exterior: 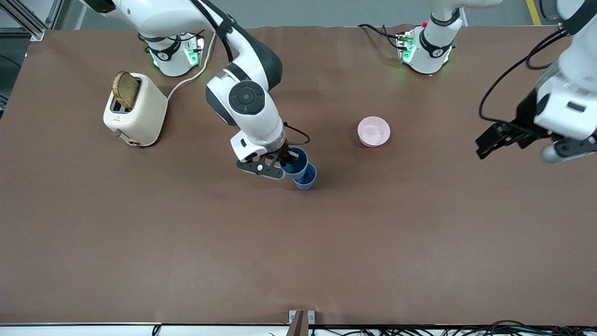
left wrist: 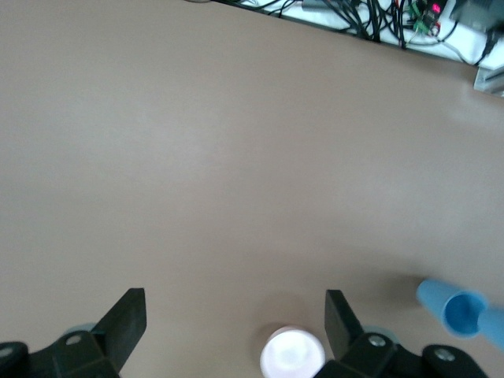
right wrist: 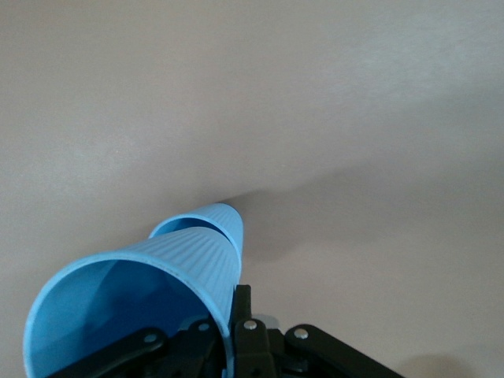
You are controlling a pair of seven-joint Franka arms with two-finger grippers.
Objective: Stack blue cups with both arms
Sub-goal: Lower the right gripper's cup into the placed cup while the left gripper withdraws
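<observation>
Mid-counter (exterior: 186,242), right hand (exterior: 283,164) pinches the upper blue cup's (exterior: 295,161) rim, tilted, its base not yet in the lower cup (exterior: 305,178); left hand (exterior: 501,137) waits spread, well apart.

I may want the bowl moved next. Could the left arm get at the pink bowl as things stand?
Probably yes: the left gripper hangs open and empty, and only bare table shows between it and the pink bowl.

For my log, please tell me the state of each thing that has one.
upper blue cup: held, not yet inside the lower one
lower blue cup: upright on the table
right gripper: shut on the upper cup's rim
left gripper: open, waiting
toaster: bread raised
pink bowl: upright
</observation>
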